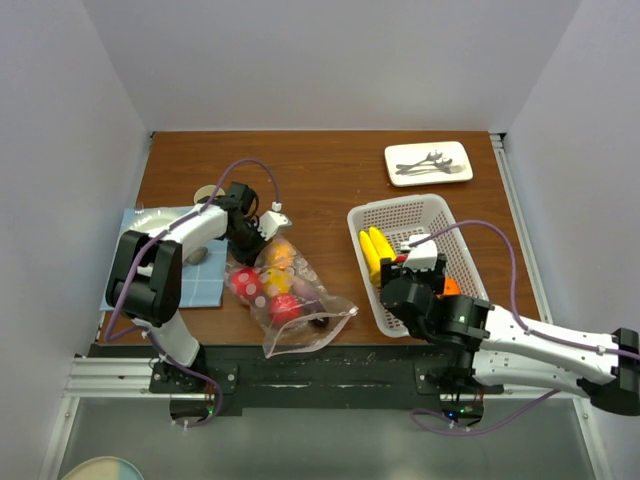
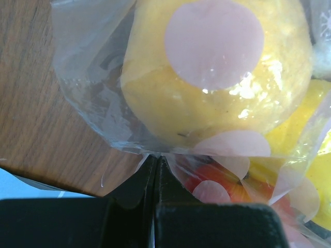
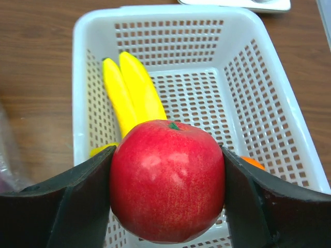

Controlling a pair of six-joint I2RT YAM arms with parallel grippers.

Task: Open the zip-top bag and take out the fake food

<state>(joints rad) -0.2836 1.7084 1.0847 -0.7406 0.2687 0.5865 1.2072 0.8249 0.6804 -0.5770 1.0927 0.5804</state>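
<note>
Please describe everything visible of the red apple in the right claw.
The red apple is round, glossy and plastic-looking, deep red with fine pale speckles and a small green spot on top. It sits upright and whole. The right claw grips it, one black finger against each side. It is over the near end of the white perforated basket, in front of the yellow bananas; contact with the basket floor cannot be seen.

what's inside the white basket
In the basket, two yellow bananas lie at the left and an orange piece peeks out at the right. The red apple, held by the right gripper over the near end, hides what lies beneath.
</note>
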